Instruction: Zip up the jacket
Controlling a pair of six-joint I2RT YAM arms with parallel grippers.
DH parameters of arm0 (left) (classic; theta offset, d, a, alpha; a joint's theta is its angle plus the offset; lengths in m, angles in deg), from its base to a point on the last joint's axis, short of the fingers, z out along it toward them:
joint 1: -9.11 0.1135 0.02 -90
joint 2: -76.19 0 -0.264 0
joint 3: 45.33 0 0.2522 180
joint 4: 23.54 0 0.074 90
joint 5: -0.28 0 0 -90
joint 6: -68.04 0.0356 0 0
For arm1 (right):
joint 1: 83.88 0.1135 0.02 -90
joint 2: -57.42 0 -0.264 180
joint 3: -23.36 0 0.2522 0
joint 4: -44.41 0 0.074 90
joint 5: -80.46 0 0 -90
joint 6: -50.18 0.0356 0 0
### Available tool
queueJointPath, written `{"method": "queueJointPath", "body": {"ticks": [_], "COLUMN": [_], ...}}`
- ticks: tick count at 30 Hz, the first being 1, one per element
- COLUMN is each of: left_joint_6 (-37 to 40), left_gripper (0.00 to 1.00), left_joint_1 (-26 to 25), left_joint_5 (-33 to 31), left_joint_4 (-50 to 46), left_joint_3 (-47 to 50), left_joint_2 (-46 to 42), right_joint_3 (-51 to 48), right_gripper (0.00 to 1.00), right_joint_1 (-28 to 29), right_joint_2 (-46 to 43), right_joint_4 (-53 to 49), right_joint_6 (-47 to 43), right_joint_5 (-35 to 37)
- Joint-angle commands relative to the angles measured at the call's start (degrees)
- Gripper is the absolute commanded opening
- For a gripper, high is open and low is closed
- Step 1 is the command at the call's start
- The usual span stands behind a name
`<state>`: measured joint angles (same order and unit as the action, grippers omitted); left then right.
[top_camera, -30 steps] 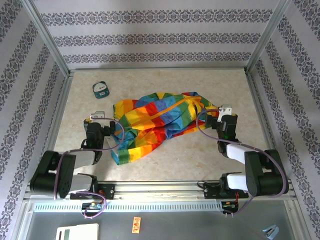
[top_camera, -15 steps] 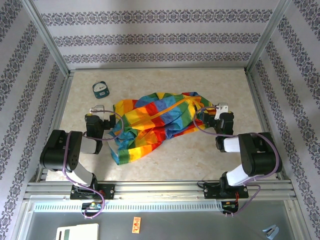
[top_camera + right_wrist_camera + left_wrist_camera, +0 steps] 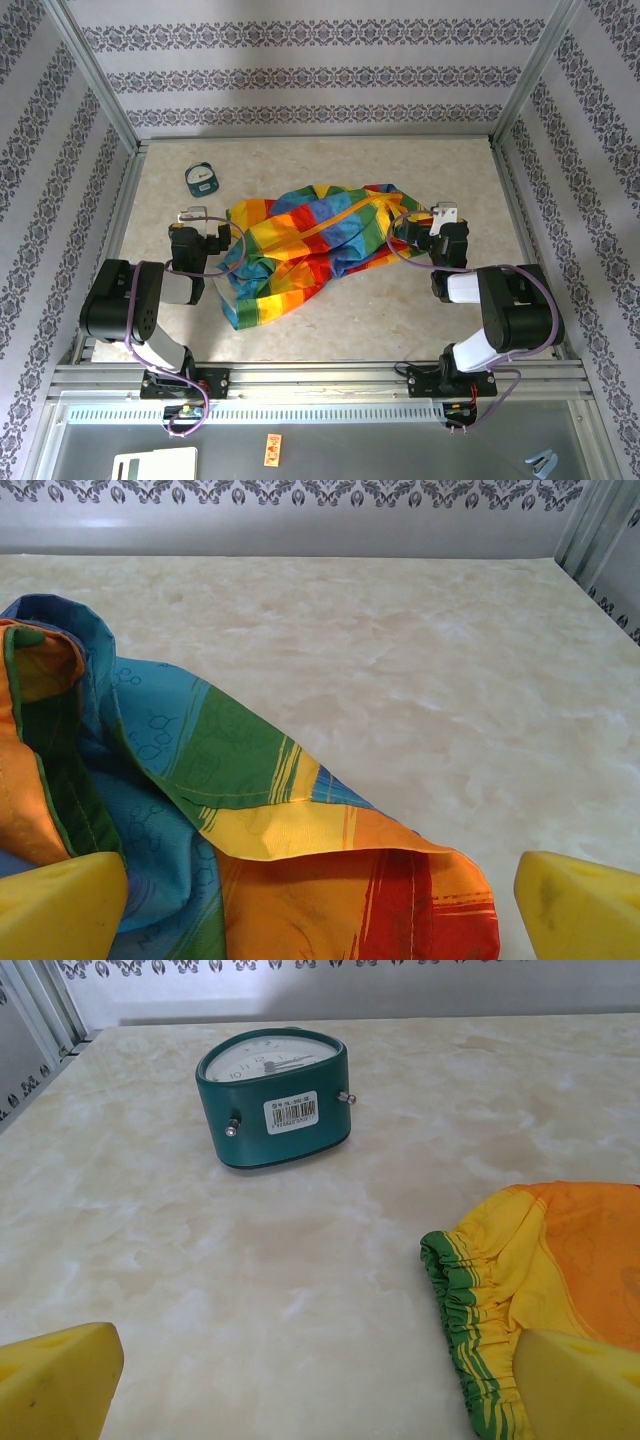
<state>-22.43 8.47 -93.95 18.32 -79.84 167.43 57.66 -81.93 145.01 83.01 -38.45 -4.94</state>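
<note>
Teal clock lying face up near table's far-left corner, barcode sticker on its near side.

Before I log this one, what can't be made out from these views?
- Zipper slider on the jacket: top view, too small among crumpled folds; how far it is zipped is unclear.
- Jacket cuff: left wrist view, cut off by the right edge and partly behind a pad of the left tool.
- Clock dial: left wrist view, seen nearly edge-on, unreadable.
</note>
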Motion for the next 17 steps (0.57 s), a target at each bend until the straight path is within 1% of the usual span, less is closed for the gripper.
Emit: {"method": "queueJointPath", "body": {"ticks": [1,10,14,17], "left_joint_6": [-1.1,-0.9,0.3,0.4], "left_gripper": [1.0,1.0,1.0,1.0], "left_joint_1": [0.6,0.6,0.6,0.6], "left_joint_5": [1.1,1.3,4.4,4.7], "left_joint_4": [-0.1,-0.3,-1.8,-1.8], "left_joint_3": [-0.6,-0.7,-1.6,-1.5], "left_joint_2": [-0.3,-0.2,-0.3,-0.2], "right_joint_3": [0.9,1.2,1.4,1.0], "right_gripper": [0.98,0.98,0.98,0.98], "right_joint_1": [-0.7,-0.6,-0.8,-0.8], "right_joint_2": [-0.2,0.1,0.3,-0.1], "right_joint_4": [1.7,1.4,1.3,1.5], "right_joint_6": [0.6,0.4,0.7,0.7], "right_joint_5": [-0.6,-0.6,-1.0,-1.0]}}
